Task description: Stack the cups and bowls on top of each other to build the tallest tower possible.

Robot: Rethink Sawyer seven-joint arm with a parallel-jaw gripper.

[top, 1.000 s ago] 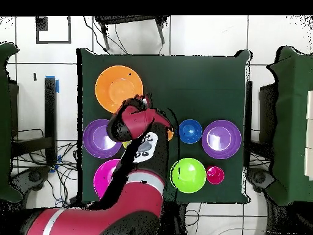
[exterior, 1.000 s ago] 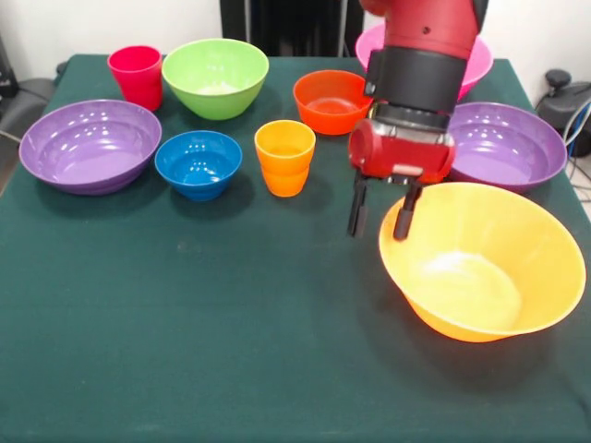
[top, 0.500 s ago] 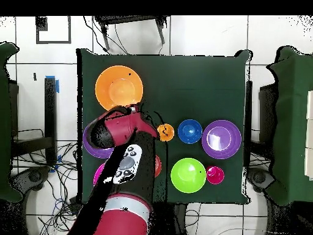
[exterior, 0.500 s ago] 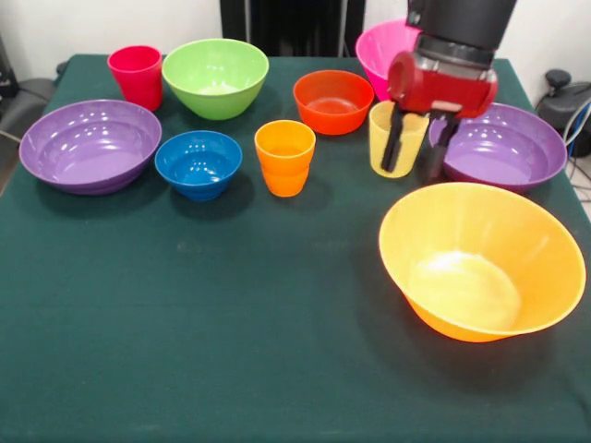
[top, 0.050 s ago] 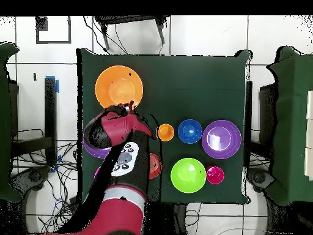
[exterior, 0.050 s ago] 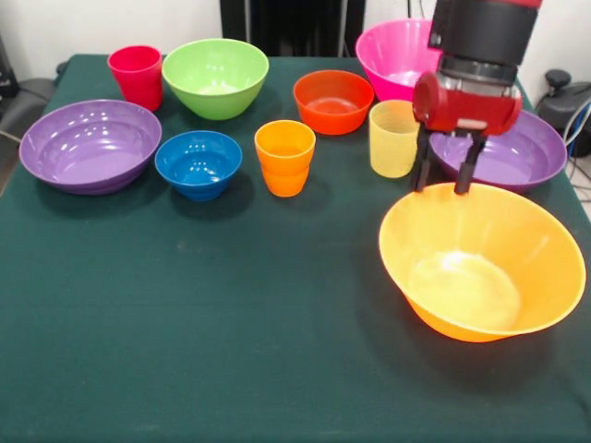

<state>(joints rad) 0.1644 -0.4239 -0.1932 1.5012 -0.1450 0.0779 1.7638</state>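
0 stacked | tool (exterior, 0.050 s ago: 444, 178) moved from yellow cup (exterior, 0.050 s ago: 393, 137) toward purple bowl (exterior, 0.050 s ago: 503, 148)

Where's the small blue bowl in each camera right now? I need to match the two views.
Front view: the small blue bowl sits left of centre, between the left purple bowl and the orange cup.
Overhead view: the same blue bowl lies right of centre, with the purple bowl on its right and the orange cup on its left.
Shared landmark: that purple bowl, right beside it.
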